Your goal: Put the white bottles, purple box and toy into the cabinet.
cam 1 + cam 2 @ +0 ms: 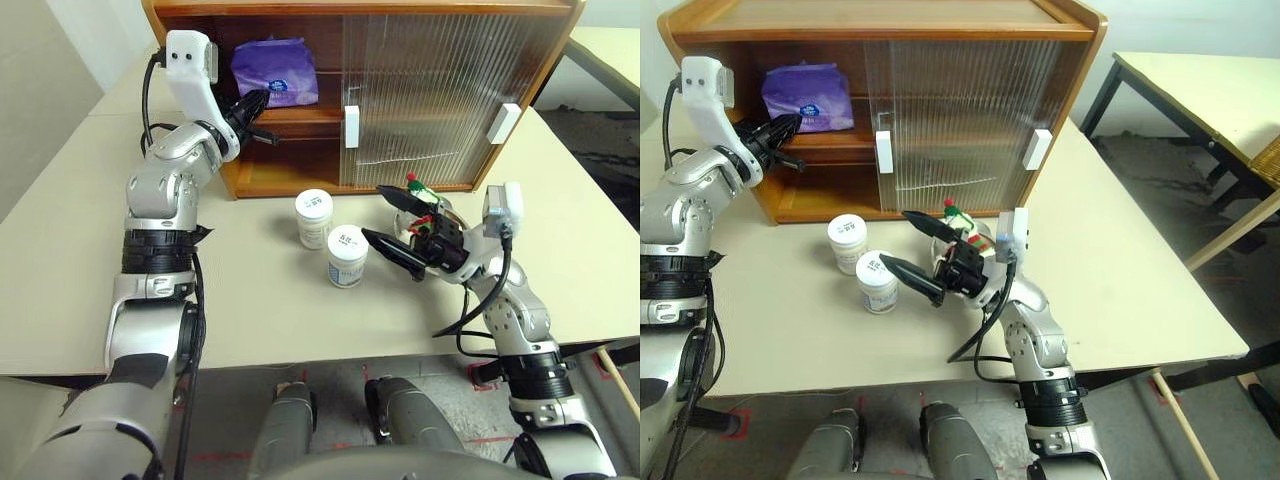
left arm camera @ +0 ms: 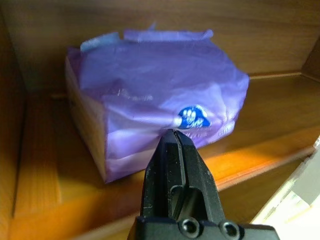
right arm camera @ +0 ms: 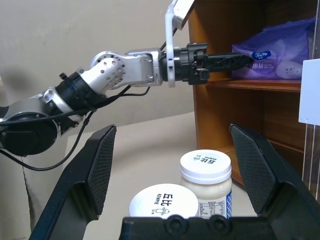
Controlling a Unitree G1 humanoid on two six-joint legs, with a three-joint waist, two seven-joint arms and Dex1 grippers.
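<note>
The purple box [image 1: 280, 68] lies on the upper shelf of the cabinet [image 1: 560, 60], in its open left part. My left gripper [image 1: 258, 100] is shut and points level into that shelf, its tip at the box's front lower edge [image 2: 172, 135]. Two white bottles [image 1: 314, 217] [image 1: 347, 255] stand on the table in front of the cabinet. My right gripper [image 1: 373, 212] is open just right of them, pointing at them with nothing between its fingers. The toy [image 1: 418, 190] sits behind that gripper, mostly hidden; its green-and-red hat shows.
Ribbed sliding doors [image 1: 430, 100] with white handles [image 1: 351, 126] cover the cabinet's middle and right. The cream table [image 1: 80, 250] runs wide to the left. A second table [image 1: 1200, 90] stands off to the right across a gap.
</note>
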